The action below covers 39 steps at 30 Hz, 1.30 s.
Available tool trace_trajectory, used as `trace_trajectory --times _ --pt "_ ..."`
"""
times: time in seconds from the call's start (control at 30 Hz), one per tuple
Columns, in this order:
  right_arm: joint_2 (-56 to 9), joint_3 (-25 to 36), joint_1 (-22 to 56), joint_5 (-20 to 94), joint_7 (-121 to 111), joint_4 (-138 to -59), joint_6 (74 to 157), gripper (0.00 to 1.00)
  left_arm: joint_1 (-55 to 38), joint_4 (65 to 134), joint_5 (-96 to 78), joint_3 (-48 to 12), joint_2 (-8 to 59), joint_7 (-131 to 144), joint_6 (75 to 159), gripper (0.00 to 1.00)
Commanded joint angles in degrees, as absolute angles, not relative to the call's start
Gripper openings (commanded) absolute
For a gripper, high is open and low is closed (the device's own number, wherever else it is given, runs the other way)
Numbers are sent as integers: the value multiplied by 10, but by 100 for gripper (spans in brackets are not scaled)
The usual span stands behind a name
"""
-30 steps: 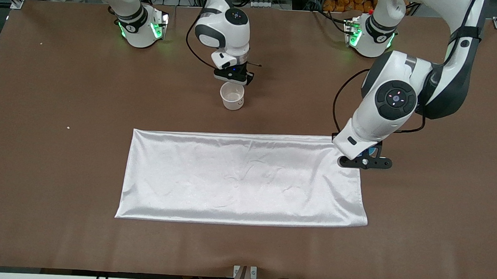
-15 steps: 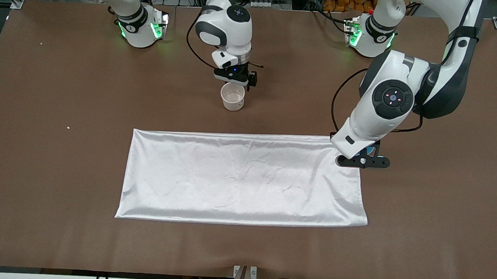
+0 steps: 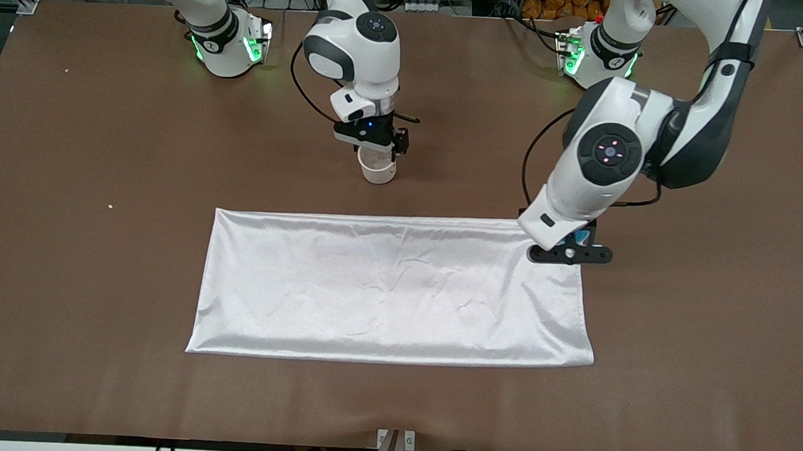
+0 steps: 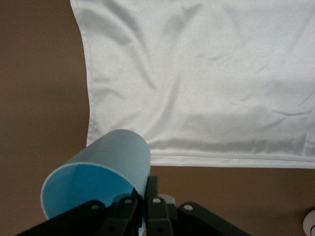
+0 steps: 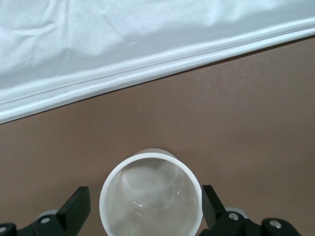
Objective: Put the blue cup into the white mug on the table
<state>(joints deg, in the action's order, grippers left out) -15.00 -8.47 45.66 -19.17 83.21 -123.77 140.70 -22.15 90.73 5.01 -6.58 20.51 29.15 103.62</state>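
Left gripper (image 4: 142, 216) clenched on the blue cup (image 4: 98, 174), hanging tilted over the white cloth (image 3: 391, 287) corner toward the left arm's end of the table (image 3: 102, 168). Right gripper (image 5: 142, 206) released, fingers (image 5: 74, 206) straddling the upright white mug (image 5: 151, 196), standing on the table farther from the front camera than the cloth.

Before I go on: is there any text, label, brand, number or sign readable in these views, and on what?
None can be read.
white mug: no print shows on its wall or inside.
blue cup: plain, no marking.
white satin cloth: plain.
Brackets at the table edge nearest the front camera: round marks, too small to read.
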Motion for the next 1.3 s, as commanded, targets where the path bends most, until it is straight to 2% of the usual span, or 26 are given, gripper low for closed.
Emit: trace_trajectory --times 0.0,0.2,0.57,1.13,1.27 --pt "-134 -90 450 -198 815 -1241 1396 100 -227 908 67 -89 214 340 1035 0" --pt "-132 -90 405 -198 744 -1240 1396 100 -227 907 68 -103 221 367 1037 0" --pt "-139 -88 266 -197 529 -1234 1396 100 -238 904 69 -104 227 375 1040 0" --pt "-142 -87 42 -197 172 -1230 1366 100 -351 878 62 -105 275 541 1041 0" --pt "-141 -88 9 -197 118 -1230 1365 100 -359 854 61 -137 289 569 1041 0"
